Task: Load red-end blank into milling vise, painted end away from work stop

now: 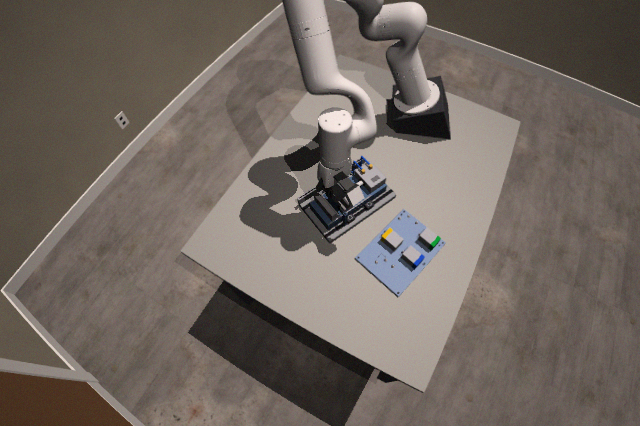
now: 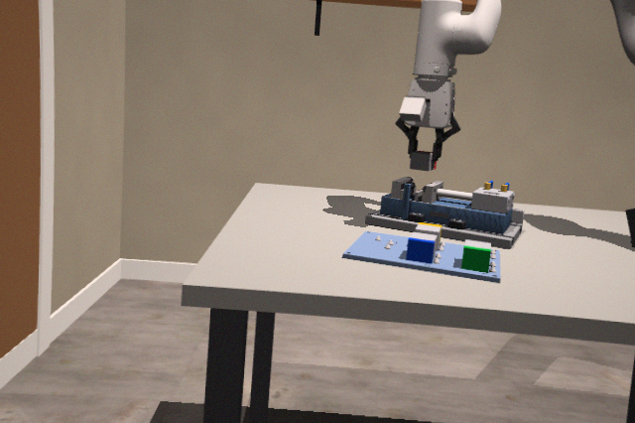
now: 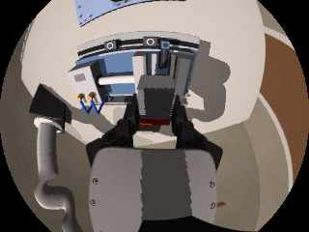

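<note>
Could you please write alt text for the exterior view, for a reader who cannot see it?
A white robot arm's gripper holds a grey blank with a red end in the air above a blue milling vise on a table. In front of the vise, a light blue infeed plate carries three blanks with yellow, blue and green ends.

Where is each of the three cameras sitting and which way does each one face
Top: high above the room, looking down on the table; shows the whole arm and its base.
Exterior: at table height off the plate side, looking across the plate to the vise; shows the forearm and the claw shut on the blank above it.
Wrist: on the arm's wrist, looking down past the claw at the vise.
All three share the vise, plate and held blank.
</note>
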You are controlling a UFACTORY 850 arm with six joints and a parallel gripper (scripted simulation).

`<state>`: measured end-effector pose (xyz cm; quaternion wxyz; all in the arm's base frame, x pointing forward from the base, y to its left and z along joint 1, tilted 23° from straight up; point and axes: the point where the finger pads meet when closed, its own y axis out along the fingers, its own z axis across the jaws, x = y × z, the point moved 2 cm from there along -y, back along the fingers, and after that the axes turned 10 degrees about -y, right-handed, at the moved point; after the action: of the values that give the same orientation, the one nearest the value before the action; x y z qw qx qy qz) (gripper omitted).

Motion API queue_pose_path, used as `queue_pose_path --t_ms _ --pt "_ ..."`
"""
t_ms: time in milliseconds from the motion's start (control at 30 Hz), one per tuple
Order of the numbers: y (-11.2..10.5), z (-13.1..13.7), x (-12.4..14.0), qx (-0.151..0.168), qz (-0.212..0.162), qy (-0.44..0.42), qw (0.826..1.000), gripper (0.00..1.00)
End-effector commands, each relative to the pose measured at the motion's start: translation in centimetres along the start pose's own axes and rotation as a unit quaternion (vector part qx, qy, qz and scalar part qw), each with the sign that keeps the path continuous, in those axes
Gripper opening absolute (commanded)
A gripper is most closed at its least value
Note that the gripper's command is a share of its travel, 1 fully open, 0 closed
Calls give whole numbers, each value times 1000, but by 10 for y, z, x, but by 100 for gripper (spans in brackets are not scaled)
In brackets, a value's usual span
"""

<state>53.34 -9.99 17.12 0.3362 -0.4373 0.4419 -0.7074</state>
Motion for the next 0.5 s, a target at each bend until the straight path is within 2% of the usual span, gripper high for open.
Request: queue_pose_path --t_ms 0,133,467 --pt "0 9 13 1 0 0 1000 0" --pt "0 16 26 0 1 0 1000 0" --pt "0 14 23 1 0 0 1000 0"
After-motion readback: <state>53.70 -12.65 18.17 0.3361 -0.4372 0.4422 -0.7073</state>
